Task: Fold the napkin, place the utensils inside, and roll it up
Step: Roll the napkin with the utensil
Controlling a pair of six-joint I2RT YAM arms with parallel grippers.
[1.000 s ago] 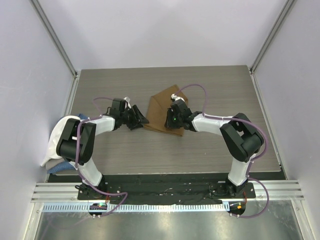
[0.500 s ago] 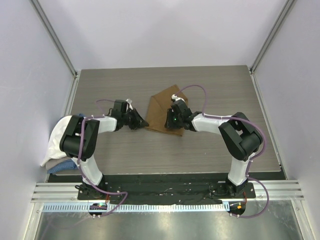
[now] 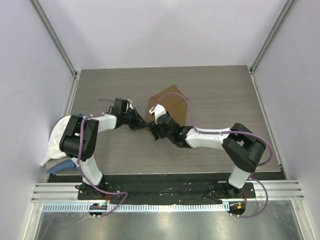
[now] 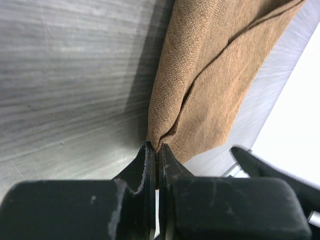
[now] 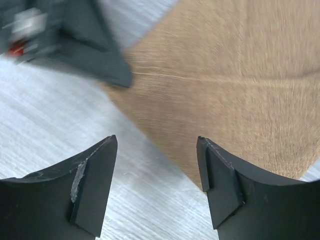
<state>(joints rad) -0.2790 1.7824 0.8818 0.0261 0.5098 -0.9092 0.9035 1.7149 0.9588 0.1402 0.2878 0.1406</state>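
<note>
Left arm (image 3: pixel 102 124) and right arm (image 3: pixel 206 138) are built alike: white link shells, chunky black joint housings, bases bolted to a black plate (image 3: pixel 165 189) that is set on a silver rail (image 3: pixel 55 192). A purple cable (image 3: pixel 188 107) is run loosely along each arm and down to its base. Left gripper (image 4: pixel 153 150) is fitted with thin, tapered matte-black fingers (image 4: pixel 141 167) on a blocky black body. Right gripper (image 5: pixel 157 145) is fitted with black wedge-shaped pads (image 5: pixel 92 172), and pale scuffing is seen on one inner edge.
</note>
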